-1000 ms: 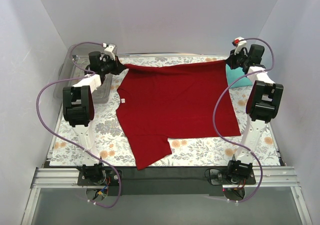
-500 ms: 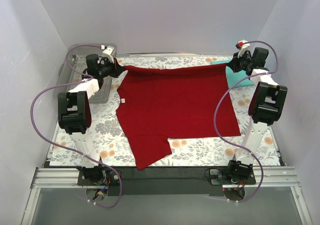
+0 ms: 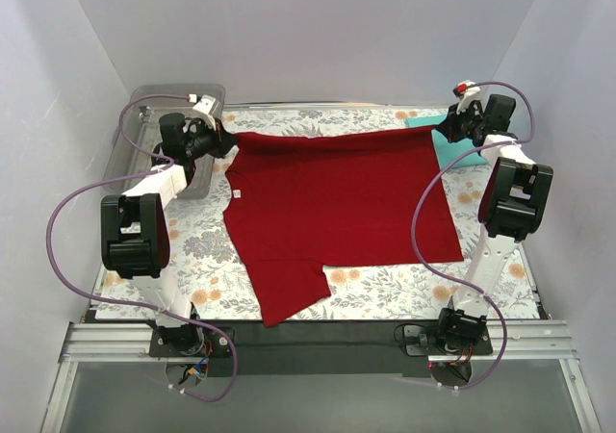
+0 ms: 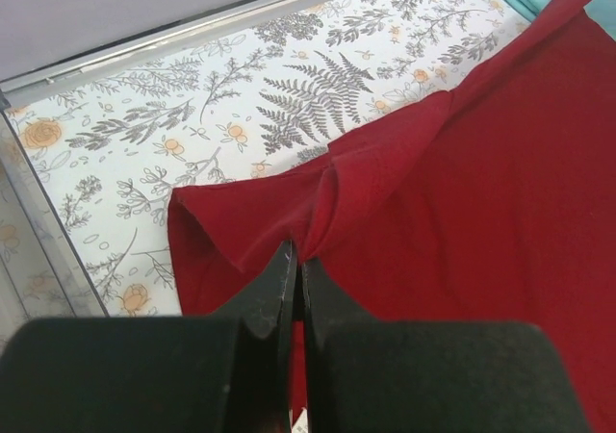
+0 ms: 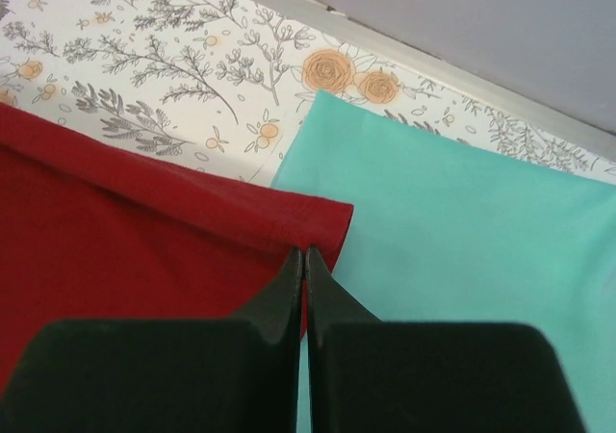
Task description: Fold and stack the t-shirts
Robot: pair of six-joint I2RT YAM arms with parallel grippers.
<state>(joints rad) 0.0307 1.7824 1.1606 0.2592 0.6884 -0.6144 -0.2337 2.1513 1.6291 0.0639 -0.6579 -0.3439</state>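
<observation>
The dark red t-shirt lies spread across the floral table, one sleeve reaching the near edge. My left gripper is shut on its far left corner; in the left wrist view the fingertips pinch a bunched fold of red cloth. My right gripper is shut on the far right corner, the jaws closed on the red hem. The teal t-shirt, folded flat, lies at the far right, partly behind the right arm, directly beside the held corner.
A clear plastic tray stands at the far left corner, just behind the left arm. White walls close in the table on three sides. A black strip and metal rail run along the near edge.
Both arms have shifted, the left forearm swinging out to the left. The red shirt's far edge has come slightly nearer. Both grips are unchanged.
</observation>
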